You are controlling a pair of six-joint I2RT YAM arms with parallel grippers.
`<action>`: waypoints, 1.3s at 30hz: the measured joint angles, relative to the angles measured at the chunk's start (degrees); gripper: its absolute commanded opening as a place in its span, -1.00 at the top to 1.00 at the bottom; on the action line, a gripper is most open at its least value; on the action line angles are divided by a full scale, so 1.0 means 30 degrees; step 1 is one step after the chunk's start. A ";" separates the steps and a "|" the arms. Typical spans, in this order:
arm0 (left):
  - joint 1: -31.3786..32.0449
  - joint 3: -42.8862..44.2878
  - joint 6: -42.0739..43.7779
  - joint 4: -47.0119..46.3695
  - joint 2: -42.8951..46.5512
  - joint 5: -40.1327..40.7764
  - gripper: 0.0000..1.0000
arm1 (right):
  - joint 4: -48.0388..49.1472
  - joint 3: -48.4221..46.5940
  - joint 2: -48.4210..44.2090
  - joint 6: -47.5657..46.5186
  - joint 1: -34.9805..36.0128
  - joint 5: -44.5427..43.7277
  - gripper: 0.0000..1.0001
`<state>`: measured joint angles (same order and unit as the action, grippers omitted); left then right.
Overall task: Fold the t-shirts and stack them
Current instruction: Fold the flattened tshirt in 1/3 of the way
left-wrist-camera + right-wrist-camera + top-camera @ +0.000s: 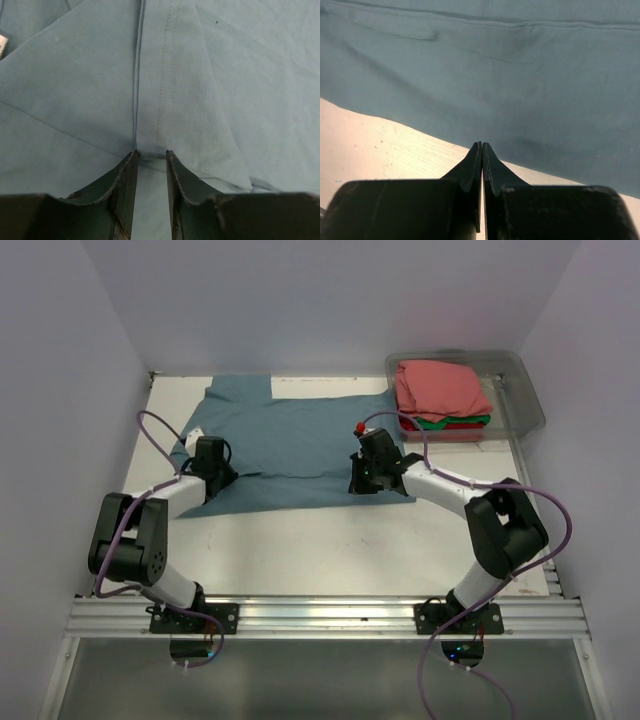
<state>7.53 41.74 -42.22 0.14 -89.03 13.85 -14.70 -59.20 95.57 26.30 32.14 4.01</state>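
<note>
White walls (60, 390) enclose a pale table (300, 550), the working surface.

Left gripper (151, 153): the jaws stand narrowly apart and are closing around a ridge of the slate-blue t-shirt (290, 435) beside a stitched seam; creases in the cloth run in to the fingertips (131, 156).

Right gripper (482, 145): the jaws are pressed together, with no cloth visible between them, and the tips rest at the shirt's near edge where cloth meets bare table.

Seen from above, both grippers sit on the near portion of the shirt, one toward each side. The shirt lies spread and flat across the far middle of the table (not yet reduced to a rectangle).

At the far right corner a clear bin (528, 390) holds a stack of folded shirts: the salmon-pink t-shirt (440, 388) on top, the green t-shirt (445, 422) below it, and the red t-shirt (462, 433) at the bottom.

Judged progress: three shirts are folded and stacked. The blue one remains to be folded and then placed on the stack.
</note>
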 measured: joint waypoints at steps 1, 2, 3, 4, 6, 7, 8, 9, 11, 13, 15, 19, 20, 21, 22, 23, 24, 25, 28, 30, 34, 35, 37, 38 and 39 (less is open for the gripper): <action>-0.0007 0.0000 -0.0066 -0.0240 -0.0102 0.0000 0.38 | -0.0022 0.0066 0.0000 -0.0015 0.0000 0.0000 1.00; -0.0007 0.0007 -0.0087 -0.0423 -0.0211 0.0007 0.39 | -0.0022 0.0117 0.0000 -0.0015 0.0000 0.0007 1.00; -0.0007 0.0015 -0.0080 -0.0590 -0.0321 0.0015 0.40 | -0.0036 0.0146 0.0000 -0.0022 0.0000 0.0000 1.00; -0.0007 0.0015 -0.0080 -0.0750 -0.0430 0.0022 0.44 | -0.0058 0.0160 0.0000 -0.0022 0.0000 0.0000 1.00; -0.0015 0.0015 -0.0080 -0.0903 -0.0590 0.0066 0.52 | -0.0051 0.0160 0.0000 -0.0051 0.0000 0.0000 1.00; -0.0015 0.0051 -0.0080 -0.0911 -0.0670 0.0131 0.61 | -0.0058 0.0160 0.0000 -0.0073 0.0000 0.0000 1.00; -0.0022 0.0095 -0.0080 -0.0903 -0.0750 0.0204 0.66 | -0.0058 0.0160 0.0000 -0.0080 0.0000 -0.0007 1.00; -0.0036 0.0160 -0.0080 -0.0903 -0.0831 0.0277 0.71 | -0.0058 0.0153 0.0000 -0.0095 0.0000 -0.0015 1.00; -0.0080 0.0284 -0.0073 -0.0896 -0.0954 0.0379 0.91 | -0.0080 0.0153 0.0000 -0.0117 0.0000 -0.0073 1.00; -0.0131 0.0335 -0.0095 -0.0896 -0.0984 0.0430 1.00 | -0.0109 0.0160 0.0000 -0.0138 0.0000 -0.0109 1.00; -0.0138 0.0350 -0.0066 -0.0903 -0.0984 0.0437 1.00 | -0.0117 0.0153 0.0000 -0.0146 0.0000 -0.0146 1.00; -0.0138 0.0350 -0.0044 -0.0882 -0.0882 0.0350 1.00 | -0.0124 0.0160 0.0000 -0.0146 0.0000 -0.0204 1.00; -0.0138 0.0350 -0.0029 -0.0882 -0.0765 0.0277 1.00 | -0.0124 0.0160 0.0000 -0.0146 0.0000 -0.0255 1.00; -0.0138 0.0350 -0.0007 -0.0882 -0.0539 0.0138 1.00 | -0.0131 0.0153 0.0000 -0.0146 0.0000 -0.0350 1.00; -0.0138 0.0350 0.0015 -0.0882 -0.0270 0.0000 1.00 | -0.0131 0.0153 0.0000 -0.0146 0.0000 -0.0423 1.00; -0.0131 0.0350 0.0109 -0.0903 0.0153 -0.0182 1.00 | -0.0131 0.0160 0.0000 -0.0146 0.0000 -0.0481 1.00; -0.0131 0.0372 0.0153 -0.0896 0.0495 -0.0299 1.00 | -0.0131 0.0160 0.0000 -0.0146 0.0000 -0.0495 1.00; -0.0131 0.0452 0.0299 -0.0911 0.0896 -0.0474 1.00 | -0.0138 0.0160 0.0000 -0.0138 0.0000 -0.0503 1.00; -0.0131 0.1122 0.0612 -0.0991 0.1559 -0.1086 1.00 | -0.0153 0.0160 0.0000 -0.0138 0.0000 -0.0525 1.00; -0.0124 0.1719 0.0954 -0.1195 0.1581 -0.1494 1.00 | -0.0168 0.0160 0.0000 -0.0138 0.0000 -0.0576 1.00; -0.0117 0.2834 0.1494 -0.1486 0.1071 -0.2208 1.00 | -0.0262 0.0160 0.0000 -0.0138 0.0000 -0.0648 1.00; -0.0117 0.3067 0.1625 -0.1654 0.0758 -0.2382 1.00 | -0.0284 0.0160 0.0000 -0.0138 0.0000 -0.0663 1.00; -0.0117 0.3650 0.1865 -0.1821 -0.0131 -0.2747 1.00 | -0.0335 0.0160 -0.0036 -0.0138 0.0000 -0.0685 1.00; -0.0117 0.3854 0.1960 -0.1894 -0.0525 -0.2907 1.00 | -0.0350 0.0175 -0.0073 -0.0146 0.0000 -0.0721 1.00; -0.0117 0.4131 0.2033 -0.1902 -0.1056 -0.3111 1.00 | -0.0379 0.0197 -0.0124 -0.0146 0.0000 -0.0780 1.00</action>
<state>7.18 54.13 -36.12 -5.56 -92.20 4.51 -15.84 -58.61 95.20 25.87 32.14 1.67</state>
